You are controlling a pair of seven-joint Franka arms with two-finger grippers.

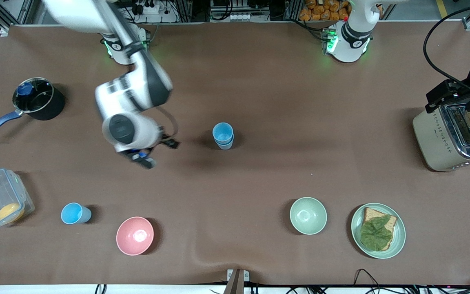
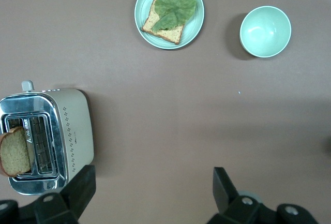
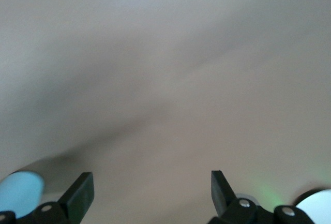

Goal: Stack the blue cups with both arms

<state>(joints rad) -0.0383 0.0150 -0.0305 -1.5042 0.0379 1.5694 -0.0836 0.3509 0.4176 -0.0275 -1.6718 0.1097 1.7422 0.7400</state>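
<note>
Two blue cups (image 1: 223,136) stand nested, one inside the other, upright near the middle of the table. A third, single blue cup (image 1: 75,213) sits close to the table edge nearest the front camera, toward the right arm's end, between a clear plastic container (image 1: 1,202) and the pink bowl (image 1: 134,235).

The right gripper (image 1: 143,158) hangs over bare table beside the nested pair, toward the right arm's end, its fingers spread wide and holding nothing. The left gripper (image 2: 152,195) is up over the toaster (image 1: 452,136) at the left arm's end of the table, fingers wide apart and empty; a slice of bread (image 2: 14,151) stands in the toaster's slot.

Along the near edge also lie a pale green bowl (image 1: 308,215) and a green plate (image 1: 378,230) with lettuce-topped bread. A black saucepan (image 1: 38,99) sits near the right arm's end.
</note>
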